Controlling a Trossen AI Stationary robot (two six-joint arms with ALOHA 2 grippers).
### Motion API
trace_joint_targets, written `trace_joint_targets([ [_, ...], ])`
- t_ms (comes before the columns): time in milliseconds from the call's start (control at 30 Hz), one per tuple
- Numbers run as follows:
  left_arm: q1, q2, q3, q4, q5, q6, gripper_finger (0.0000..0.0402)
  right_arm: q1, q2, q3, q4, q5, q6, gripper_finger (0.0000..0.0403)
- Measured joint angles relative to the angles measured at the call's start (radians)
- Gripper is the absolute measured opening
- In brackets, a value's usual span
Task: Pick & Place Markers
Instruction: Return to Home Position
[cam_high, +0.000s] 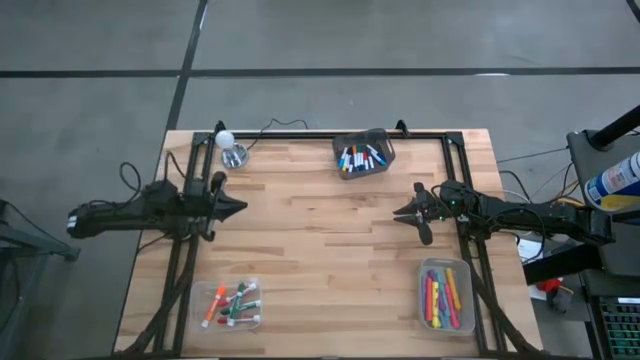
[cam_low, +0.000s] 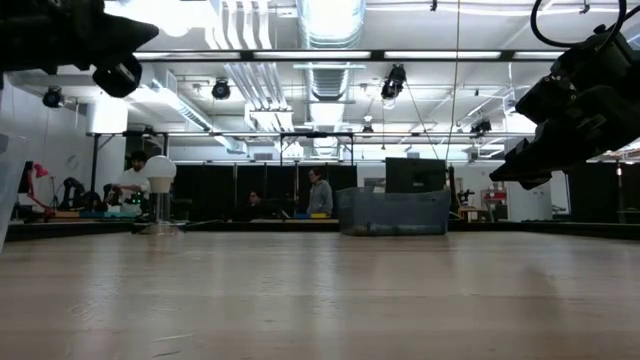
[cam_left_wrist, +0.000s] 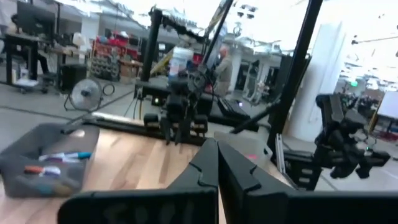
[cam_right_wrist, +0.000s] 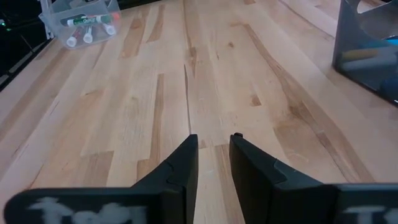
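Note:
Markers lie in three containers: several in the dark mesh bin (cam_high: 363, 153) at the far edge, several in a clear tray (cam_high: 230, 305) near left, and several in a clear tray (cam_high: 445, 297) near right. My left gripper (cam_high: 240, 208) hovers at the table's left, shut and empty, pointing right; its wrist view (cam_left_wrist: 216, 155) shows the bin (cam_left_wrist: 43, 155) ahead. My right gripper (cam_high: 398, 213) hovers at the right, slightly open and empty, pointing left. Its wrist view (cam_right_wrist: 213, 140) shows bare wood below and the near-left tray (cam_right_wrist: 81, 18) ahead.
A small lamp with a round white bulb (cam_high: 230, 145) stands at the far left corner, with its cable along the far edge. Dark frame rails run along the table's left, right and far sides. The wood between the two grippers is bare. People stand in the room beyond (cam_low: 318, 192).

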Motion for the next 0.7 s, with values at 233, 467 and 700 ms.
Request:
trace_joint_targets([
  [233, 0.000, 0.001, -0.030, -0.003, 0.000, 0.000, 0.0000, 0.000, 0.000, 0.000, 0.000, 0.000, 0.000, 0.0074],
  [467, 0.000, 0.001, -0.072, -0.002, 0.000, -0.001, 0.0000, 0.000, 0.000, 0.000, 0.000, 0.000, 0.000, 0.0069],
  [700, 0.000, 0.001, -0.129, -0.008, 0.000, -0.001, 0.0000, 0.000, 0.000, 0.000, 0.000, 0.000, 0.000, 0.0079],
])
